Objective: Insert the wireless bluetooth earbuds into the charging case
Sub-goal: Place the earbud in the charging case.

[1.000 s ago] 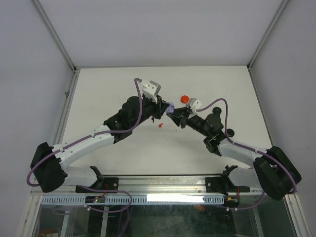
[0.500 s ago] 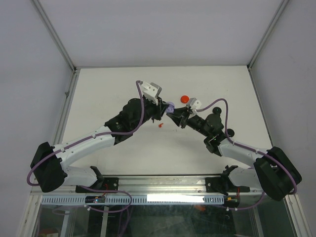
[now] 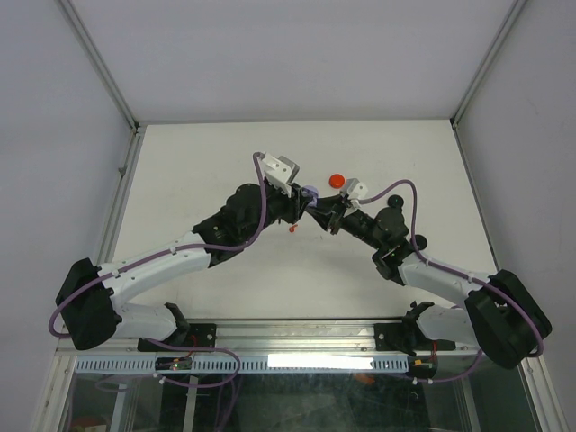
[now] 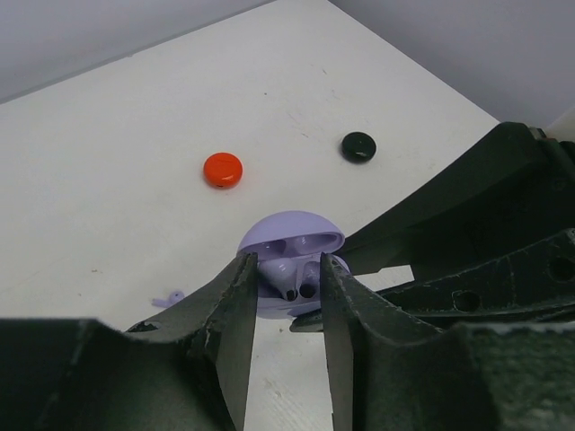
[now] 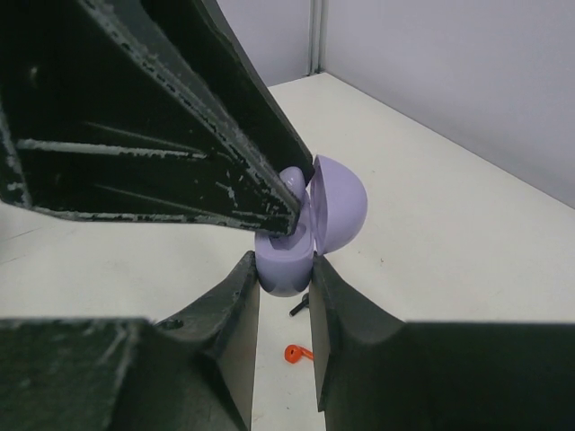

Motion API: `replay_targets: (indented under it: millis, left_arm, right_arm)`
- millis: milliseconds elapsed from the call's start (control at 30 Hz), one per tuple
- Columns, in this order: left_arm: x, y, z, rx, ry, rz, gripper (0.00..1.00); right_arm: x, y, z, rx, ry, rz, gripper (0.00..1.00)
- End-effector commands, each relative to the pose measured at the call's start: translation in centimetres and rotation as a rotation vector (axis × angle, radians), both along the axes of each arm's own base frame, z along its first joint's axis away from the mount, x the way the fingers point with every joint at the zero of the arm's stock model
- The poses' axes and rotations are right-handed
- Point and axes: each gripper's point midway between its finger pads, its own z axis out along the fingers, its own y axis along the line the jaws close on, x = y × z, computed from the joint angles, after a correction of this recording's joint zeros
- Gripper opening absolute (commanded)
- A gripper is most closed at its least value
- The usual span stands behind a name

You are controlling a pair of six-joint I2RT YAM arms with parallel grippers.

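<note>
Right gripper (image 5: 283, 268) is clamped shut on the base of the open lavender clamshell charging case (image 5: 340, 206), seemingly lifted off the white table (image 3: 198, 162). Left gripper (image 4: 287, 262) jaws are narrowly parted either side of a lavender stemmed earbud (image 4: 287, 277) sitting in the case well; nothing looks pinched.

Risks:
- The bud looks cocked and not fully seated, so pulling back could drag it out on a finger pad.
- The lid could drop onto the left fingers.

In the left wrist view a second lavender earbud (image 4: 169, 297) lies on the table at 8 o'clock of the case, and a red round case (image 4: 222, 170) at 11.
</note>
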Motion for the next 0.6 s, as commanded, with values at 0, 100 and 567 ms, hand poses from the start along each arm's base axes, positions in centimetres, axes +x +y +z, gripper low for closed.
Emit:
replay_targets:
  millis: [0, 100, 567]
  left_arm:
    - [-1.1, -0.8, 0.4, -0.019, 0.003, -0.045, 0.39]
    - [-1.3, -0.8, 1.1, -0.035, 0.006, -0.046, 0.48]
    - [-1.5, 0.8, 4.6, -0.077, 0.077, -0.031, 0.66]
  right_arm:
    - [0.1, -0.4, 4.7, 0.095, -0.118, -0.028, 0.00]
    - [0.1, -0.5, 4.3, 0.090, -0.111, -0.034, 0.00]
    - [-0.2, -2.1, 2.5, 0.058, -0.068, -0.094, 0.00]
